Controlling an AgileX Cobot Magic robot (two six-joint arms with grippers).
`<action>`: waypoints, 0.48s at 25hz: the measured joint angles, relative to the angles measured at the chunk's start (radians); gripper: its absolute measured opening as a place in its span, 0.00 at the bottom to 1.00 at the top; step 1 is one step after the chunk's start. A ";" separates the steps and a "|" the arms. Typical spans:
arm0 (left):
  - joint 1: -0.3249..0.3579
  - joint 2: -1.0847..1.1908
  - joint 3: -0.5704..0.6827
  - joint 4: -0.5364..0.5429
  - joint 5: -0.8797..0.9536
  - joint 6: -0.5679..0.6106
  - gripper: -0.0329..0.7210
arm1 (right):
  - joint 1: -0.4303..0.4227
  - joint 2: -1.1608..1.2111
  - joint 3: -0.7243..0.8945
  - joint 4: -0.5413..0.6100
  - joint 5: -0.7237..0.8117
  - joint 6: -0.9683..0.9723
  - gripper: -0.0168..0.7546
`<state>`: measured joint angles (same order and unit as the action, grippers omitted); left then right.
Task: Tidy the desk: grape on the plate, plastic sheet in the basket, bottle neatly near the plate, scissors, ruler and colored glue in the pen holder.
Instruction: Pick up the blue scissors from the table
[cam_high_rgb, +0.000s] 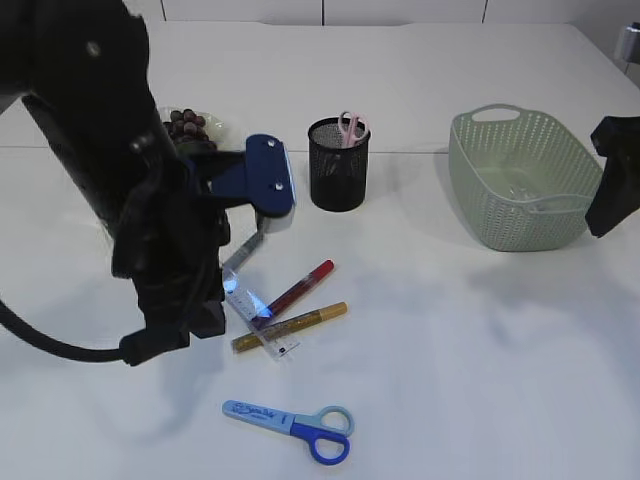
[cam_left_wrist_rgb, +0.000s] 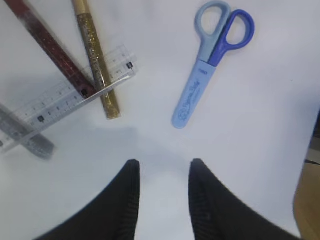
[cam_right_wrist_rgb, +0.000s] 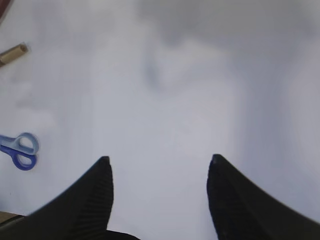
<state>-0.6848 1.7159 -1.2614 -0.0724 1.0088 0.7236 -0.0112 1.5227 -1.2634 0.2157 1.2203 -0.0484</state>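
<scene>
Scissors (cam_left_wrist_rgb: 210, 65) lie on the white desk (cam_high_rgb: 480, 340); both arms' fingers (cam_left_wrist_rgb: 127, 200) released, empty.

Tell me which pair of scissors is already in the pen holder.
The pink scissors, whose handles stick out of the black mesh pen holder. The blue scissors lie flat on the table, nearest the camera.
</scene>
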 joint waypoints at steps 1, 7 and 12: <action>0.000 0.015 0.015 0.004 -0.025 0.011 0.38 | 0.000 0.000 0.000 0.000 0.000 -0.009 0.63; -0.013 0.056 0.148 0.012 -0.232 0.079 0.45 | 0.000 0.000 0.000 0.001 0.000 -0.021 0.63; -0.045 0.058 0.280 0.028 -0.422 0.119 0.46 | 0.000 0.000 0.000 0.002 0.000 -0.024 0.63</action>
<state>-0.7294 1.7743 -0.9810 -0.0445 0.5873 0.8421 -0.0112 1.5227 -1.2634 0.2181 1.2203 -0.0721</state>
